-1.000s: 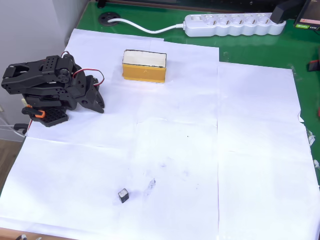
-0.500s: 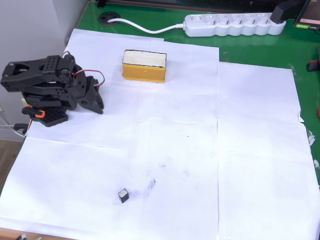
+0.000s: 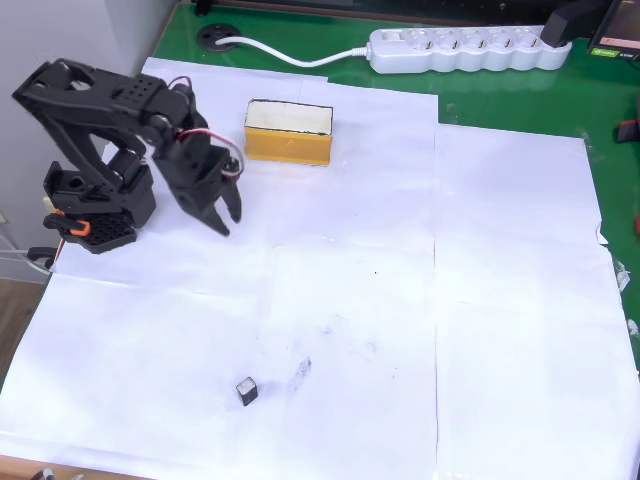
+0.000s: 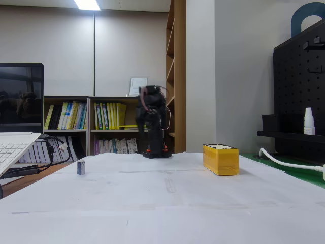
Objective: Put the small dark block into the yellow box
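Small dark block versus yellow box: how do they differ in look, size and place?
The small dark block is a tiny grey-black cube; the yellow box is far larger, mustard-sided with a cream top. In the overhead view the block lies near the bottom edge, the box near the top. Both rest on white paper, untouched.

A mustard-yellow colour is seen on the yellow box [image 3: 288, 145], with a cream-white inside and a thin dark rim; in the fixed view the same yellow is shown on its sides [image 4: 220, 159]. The small dark block [image 3: 246, 390] is coloured dark grey-black with a lighter grey top face, and beside it faint grey pencil marks [image 3: 300, 370] are seen on the white paper sheets [image 3: 500, 300]. The arm [image 3: 110, 130] and gripper [image 3: 228, 215] are black with orange parts at the base and red wires, while the table [image 3: 480, 95] behind the box is green and the power strip [image 3: 465, 48] white.
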Tool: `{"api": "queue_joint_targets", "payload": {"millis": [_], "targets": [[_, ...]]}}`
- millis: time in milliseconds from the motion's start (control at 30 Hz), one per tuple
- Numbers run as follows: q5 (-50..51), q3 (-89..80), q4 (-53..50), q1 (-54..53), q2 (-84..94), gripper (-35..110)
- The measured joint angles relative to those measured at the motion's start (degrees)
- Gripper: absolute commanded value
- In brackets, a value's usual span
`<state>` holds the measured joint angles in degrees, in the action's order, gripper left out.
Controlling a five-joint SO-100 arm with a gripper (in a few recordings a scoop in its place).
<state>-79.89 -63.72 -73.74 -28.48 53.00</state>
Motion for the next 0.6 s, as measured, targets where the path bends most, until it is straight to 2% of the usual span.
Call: {"api": "queue_joint_targets", "payload": {"millis": [100,367,600], "targets": [[-2.46,-5.62,1.23,-6.06,7.47,19],[-11.87,-13.71,17.84,-17.14,27.07,18],[-14.33,-19.34,21.01,-21.71,35.77,18]]}}
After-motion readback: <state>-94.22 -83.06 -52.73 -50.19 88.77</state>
